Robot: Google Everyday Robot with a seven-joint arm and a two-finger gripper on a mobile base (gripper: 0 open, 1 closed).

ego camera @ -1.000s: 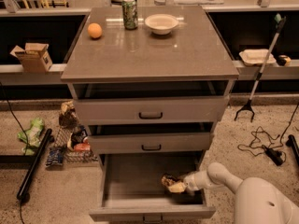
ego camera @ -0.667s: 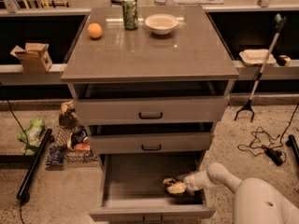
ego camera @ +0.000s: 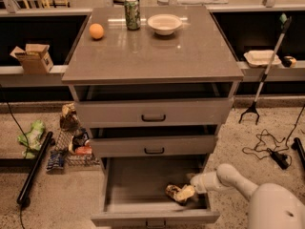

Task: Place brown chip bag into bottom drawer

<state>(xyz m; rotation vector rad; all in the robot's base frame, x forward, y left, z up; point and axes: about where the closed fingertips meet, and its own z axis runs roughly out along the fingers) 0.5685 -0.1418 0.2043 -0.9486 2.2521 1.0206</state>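
Observation:
The bottom drawer (ego camera: 136, 187) is pulled out wide, its grey floor showing. Low in its right front corner lies the brown chip bag (ego camera: 173, 192), shiny and crumpled, resting on the floor. My gripper (ego camera: 186, 193) reaches in from the right over the drawer's side wall and is open at the bag's right end. The white arm (ego camera: 228, 178) runs back to the robot body at the lower right.
Both upper drawers (ego camera: 153, 112) stand slightly open above the arm. On the cabinet top (ego camera: 152, 58) are an orange (ego camera: 96, 31), a green can (ego camera: 132, 13) and a white bowl (ego camera: 164, 24). Snack packets (ego camera: 71, 140), a green bag (ego camera: 32, 136) and a black pole (ego camera: 34, 168) lie left; cables (ego camera: 271, 149) right.
The gripper has risen a little and the chip bag has sunk a little lower into the drawer, toward its floor. Nothing else has moved.

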